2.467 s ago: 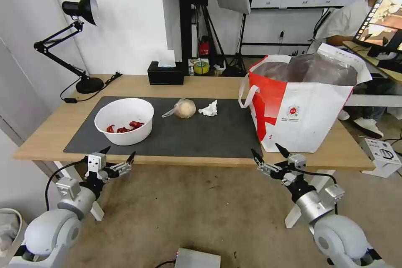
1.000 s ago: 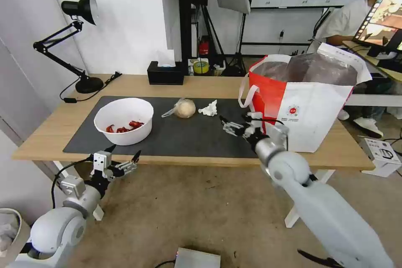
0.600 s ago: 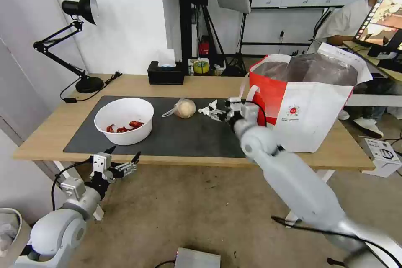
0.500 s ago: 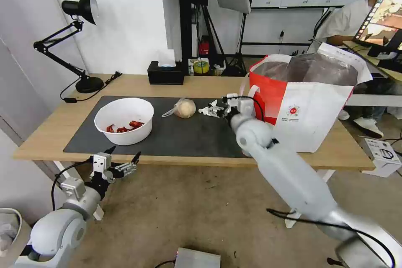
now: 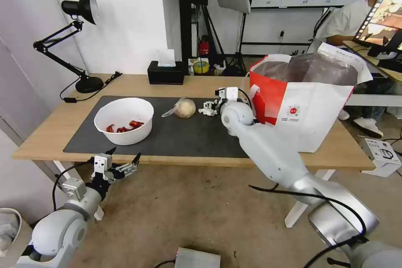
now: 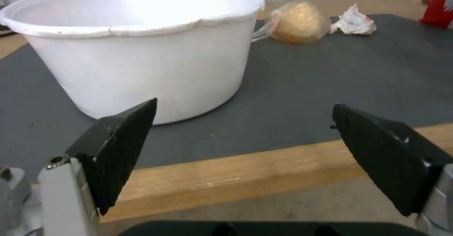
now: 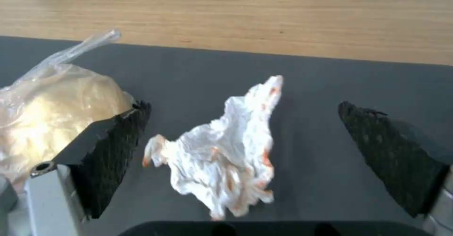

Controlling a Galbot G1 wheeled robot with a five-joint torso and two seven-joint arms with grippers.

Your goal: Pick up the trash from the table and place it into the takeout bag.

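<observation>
The crumpled white tissue (image 7: 225,150) lies on the dark grey mat (image 5: 188,134) of the worktop (image 5: 201,83), and the right claw (image 7: 240,158) hovers directly over it with its two black fingers (image 7: 115,154) spread wide, one on each side of the tissue and not touching it. In the head view the right claw (image 5: 210,106) sits at the tissue (image 5: 208,111), with the arm reaching in from the near right. The tissue carries faint orange-red stains. Just left of it, close to one open finger, lies the tan ball wrapped in clear plastic (image 7: 52,101), its twisted plastic tail pointing away toward the near left. Farther left on the mat stands the white round bowl (image 5: 124,120) with red scraps (image 5: 124,127) in its bottom. To the right of the tissue the takeout bag (image 5: 305,100) stands upright on the worktop, white and red with silver lining showing at its open mouth, a white loop handle (image 5: 251,92) hanging near the right claw. The left claw (image 5: 116,163) hovers at the near edge of the worktop, in front of the bowl, its fingers (image 6: 118,147) parted and holding nothing. At the far edge a black tissue box (image 5: 166,74) and a black desk lamp (image 5: 71,37) stand on the bare wood.
</observation>
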